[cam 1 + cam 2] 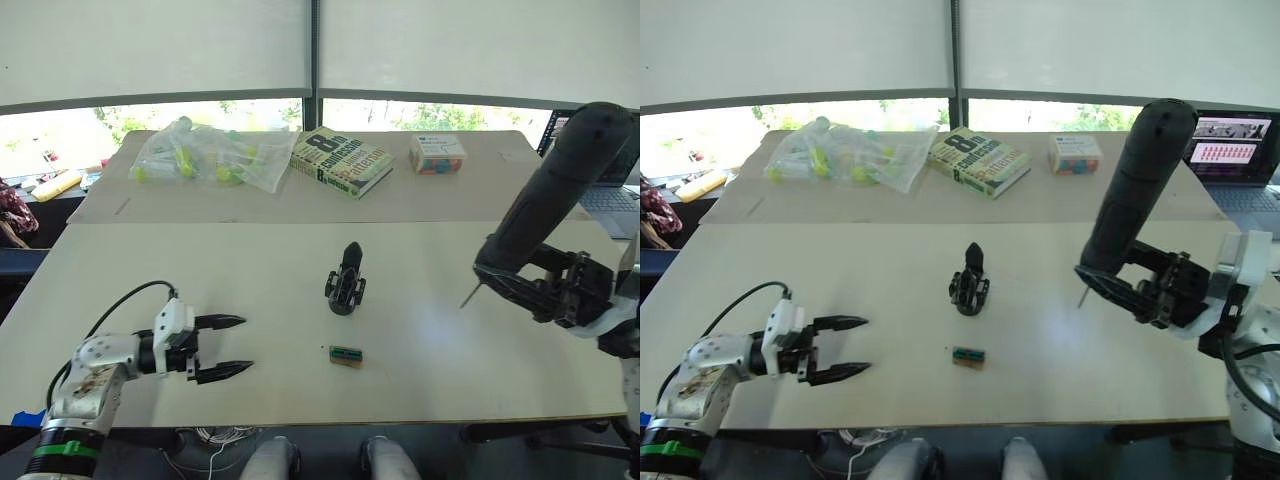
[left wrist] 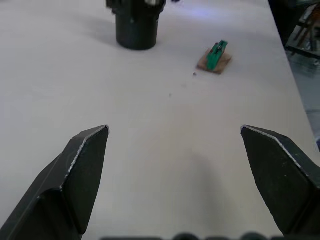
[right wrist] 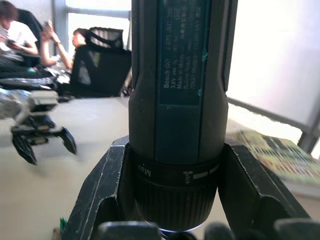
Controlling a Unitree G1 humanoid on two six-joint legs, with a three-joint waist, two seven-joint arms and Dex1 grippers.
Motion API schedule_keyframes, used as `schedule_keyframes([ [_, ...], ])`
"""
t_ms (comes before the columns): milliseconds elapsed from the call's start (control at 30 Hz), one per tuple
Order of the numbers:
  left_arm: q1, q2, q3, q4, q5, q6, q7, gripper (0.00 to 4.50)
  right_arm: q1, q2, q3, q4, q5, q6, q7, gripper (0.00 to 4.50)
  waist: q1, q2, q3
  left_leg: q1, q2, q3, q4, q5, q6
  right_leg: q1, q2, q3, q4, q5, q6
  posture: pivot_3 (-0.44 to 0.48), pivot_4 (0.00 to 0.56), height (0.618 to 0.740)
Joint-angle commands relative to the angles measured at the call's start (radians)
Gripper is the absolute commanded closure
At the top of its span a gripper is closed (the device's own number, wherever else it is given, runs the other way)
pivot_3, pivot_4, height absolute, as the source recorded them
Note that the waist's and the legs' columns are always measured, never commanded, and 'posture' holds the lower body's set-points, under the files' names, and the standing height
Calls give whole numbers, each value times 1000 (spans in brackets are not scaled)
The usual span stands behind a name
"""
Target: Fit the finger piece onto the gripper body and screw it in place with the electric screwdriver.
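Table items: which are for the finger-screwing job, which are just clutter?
Job:
- gripper body, upright mid-table
- electric screwdriver, held in the right hand, bit down, off the table
- left hand, open, empty
- green-and-black block

Clutter:
- book
- plastic bag of tubes
- small box
- laptop

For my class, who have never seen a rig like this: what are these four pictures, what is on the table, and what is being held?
A two-armed robot stands at a pale table. Two pictures come from cameras in its head, two from its wrists. Its left tool hovers open, holding nothing. Its right tool is shut on the electric screwdriver, bit pointing down above the table. On the table stand the gripper body and a small green-and-black block. Behind lie a book, a plastic bag and a small box.
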Motion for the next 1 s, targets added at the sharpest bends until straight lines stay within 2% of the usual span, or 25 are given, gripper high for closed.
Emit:
schedule_keyframes([
  [33, -42, -18, -64, -75, 25, 43, 35, 52, -22, 19, 73, -119, 57, -5, 2, 2595, 2, 0, 0, 0, 0, 0, 0, 0, 0, 0, 1, 0, 0, 0, 0, 0, 150, 740],
  [267, -126, -105, -225, -39, 112, 64, 56, 52, -52, 113, 285, -137, 20, -9, -12, 2595, 2, -1, 1, 0, -2, 1, 3, 0, 0, 1, 8, -1, 0, 0, 1, 0, 150, 740],
  [433, -178, -174, -293, 26, 162, 37, 77, 52, -86, 174, 397, -49, -50, -37, 11, 2595, 2, -2, 1, 0, -1, 1, 4, 0, 0, 1, 13, -1, 1, 0, 1, 0, 150, 740],
  [667, -204, -228, -328, 87, 194, 2, 80, 52, -121, 230, 445, 58, -135, -114, 48, 2595, 2, -2, 1, 0, -1, 1, 4, 0, 0, 1, 15, 0, 2, 0, 1, 0, 150, 740],
  [1000, -226, -272, -358, 153, 246, -65, 85, 52, -147, 257, 472, 96, -181, -153, 66, 2595, 5, -2, 1, 1, -1, 1, 5, 0, 0, 2, 15, 0, 2, 0, 1, 0, 150, 740],
])
